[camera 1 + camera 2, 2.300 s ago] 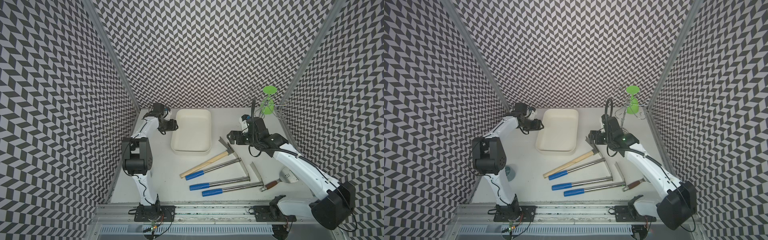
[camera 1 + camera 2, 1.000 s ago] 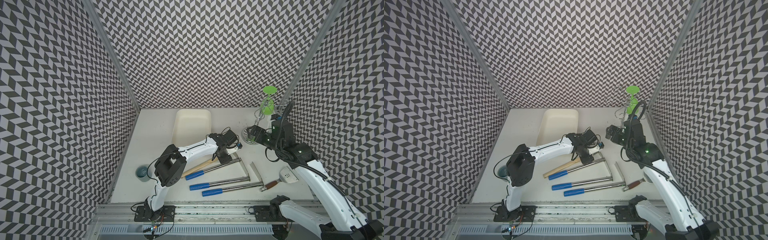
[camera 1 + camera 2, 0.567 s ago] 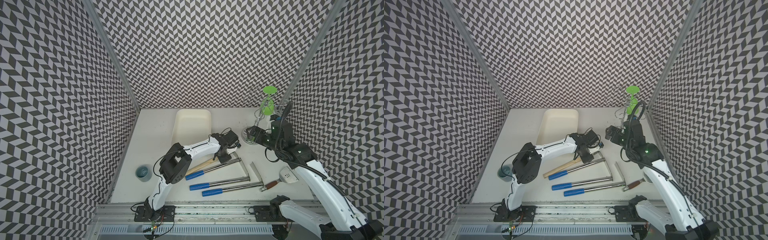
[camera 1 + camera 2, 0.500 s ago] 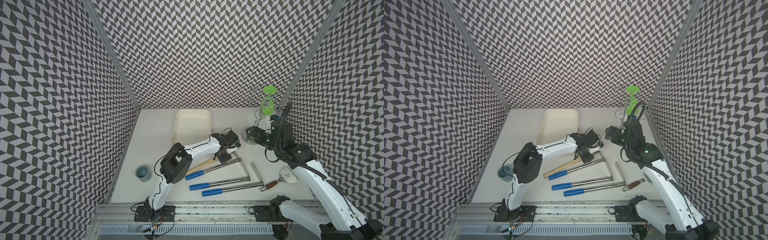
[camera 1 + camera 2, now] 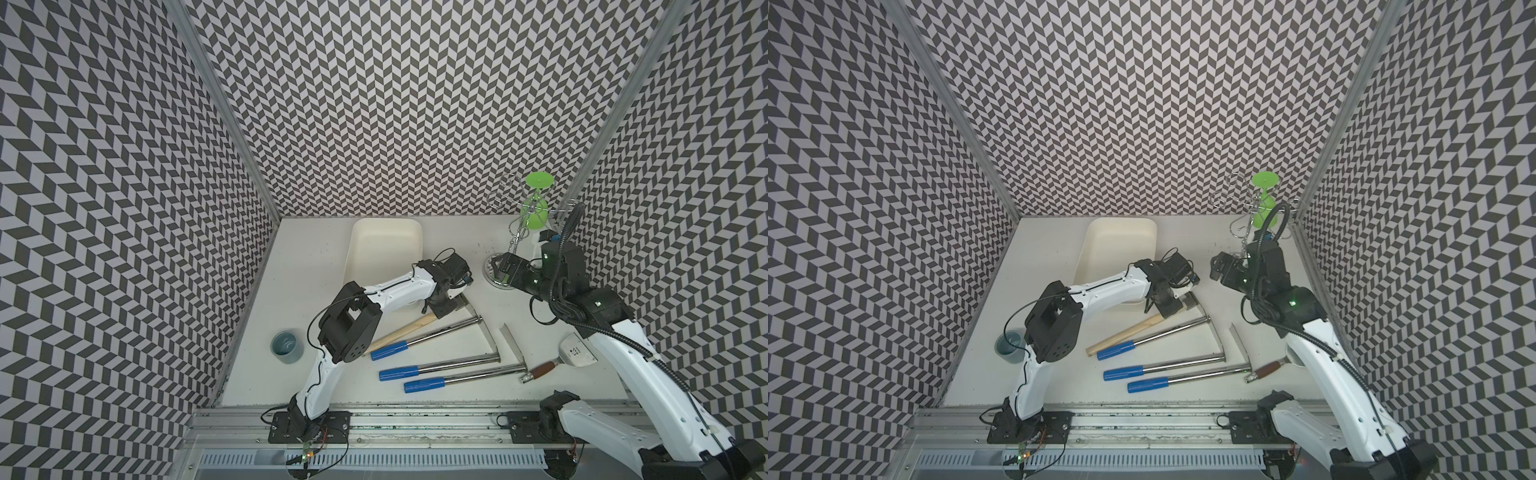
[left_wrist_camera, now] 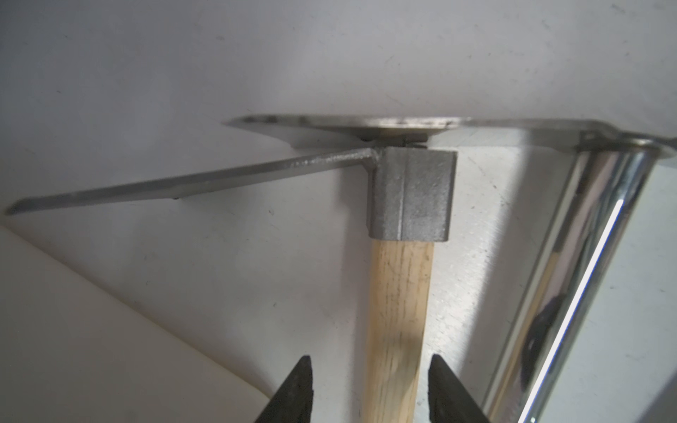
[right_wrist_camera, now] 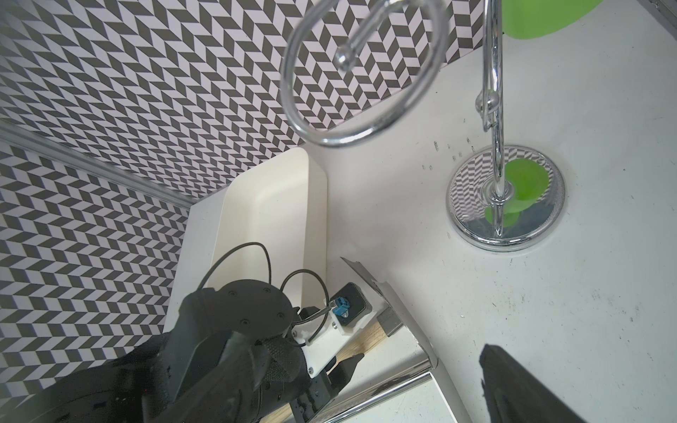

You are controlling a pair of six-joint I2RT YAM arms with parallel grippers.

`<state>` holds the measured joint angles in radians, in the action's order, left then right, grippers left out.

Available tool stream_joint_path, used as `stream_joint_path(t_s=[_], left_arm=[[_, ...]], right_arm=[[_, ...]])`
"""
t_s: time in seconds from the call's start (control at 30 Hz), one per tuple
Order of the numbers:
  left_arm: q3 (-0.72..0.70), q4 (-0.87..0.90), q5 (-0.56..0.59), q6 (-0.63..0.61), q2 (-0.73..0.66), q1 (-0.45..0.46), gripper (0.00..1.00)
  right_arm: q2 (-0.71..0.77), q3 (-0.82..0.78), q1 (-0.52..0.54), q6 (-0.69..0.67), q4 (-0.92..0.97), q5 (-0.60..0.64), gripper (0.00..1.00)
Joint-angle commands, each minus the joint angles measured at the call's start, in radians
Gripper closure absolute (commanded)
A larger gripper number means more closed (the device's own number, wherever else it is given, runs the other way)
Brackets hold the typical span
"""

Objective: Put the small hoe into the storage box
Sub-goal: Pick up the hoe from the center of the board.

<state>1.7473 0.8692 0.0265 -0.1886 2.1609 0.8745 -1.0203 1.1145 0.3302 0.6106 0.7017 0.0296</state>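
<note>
Nearest, two blue-gripped hoes (image 5: 436,367) lie clear; beyond them the left jaws stand open astride the wooden handle of the small hoe (image 6: 399,311), just below its head, which lies on the surface (image 5: 299,291) seemingly touching the blade of a third, chrome-shafted hoe (image 6: 586,256). Lifting could snag and drag that blade, or the long handle could swing into the storage box (image 5: 386,245) just behind; farthest, the right jaws hang open, empty.

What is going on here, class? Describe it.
The left gripper is open, its jaws straddling the wooden handle of the small hoe just below its head, not gripping. The hoe lies on the table beside the storage box, which looks empty. The right gripper hovers open near the chrome stand, holding nothing.
</note>
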Motion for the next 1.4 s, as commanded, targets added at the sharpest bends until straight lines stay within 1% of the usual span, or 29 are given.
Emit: stream_joint_path(t_s=[0.0,0.2,0.27,0.43,0.67,0.8,1.07,1.2,1.37], left_arm=[[0.013,0.012,-0.035,0.001,0.028,0.008,0.49],[0.001,0.013,-0.049,0.005,0.028,0.012,0.49],[-0.006,0.012,-0.05,0.006,0.039,0.015,0.51],[-0.003,0.016,-0.037,0.012,0.066,0.014,0.65],[0.007,0.023,-0.025,0.011,0.045,0.014,0.81],[0.008,0.032,-0.021,0.015,0.01,0.014,0.87],[0.008,0.049,-0.004,0.036,-0.066,0.012,0.96],[-0.001,0.051,-0.019,0.04,-0.115,0.013,1.0],[-0.044,0.057,-0.044,0.05,-0.199,0.012,1.0]], right_arm=[[0.0,-0.015,-0.004,-0.005,-0.051,0.002,0.04],[-0.001,-0.015,-0.005,-0.007,-0.051,0.003,0.04],[-0.003,-0.02,-0.005,-0.006,-0.053,0.001,0.04],[-0.003,-0.022,-0.004,-0.006,-0.057,-0.001,0.04],[0.0,-0.024,-0.005,-0.009,-0.054,0.004,0.03],[-0.001,-0.025,-0.005,-0.008,-0.057,0.003,0.03],[-0.009,-0.024,-0.004,-0.008,-0.06,-0.004,0.03],[-0.011,-0.024,-0.004,-0.006,-0.062,-0.005,0.03],[-0.014,-0.024,-0.005,-0.006,-0.062,-0.009,0.03]])
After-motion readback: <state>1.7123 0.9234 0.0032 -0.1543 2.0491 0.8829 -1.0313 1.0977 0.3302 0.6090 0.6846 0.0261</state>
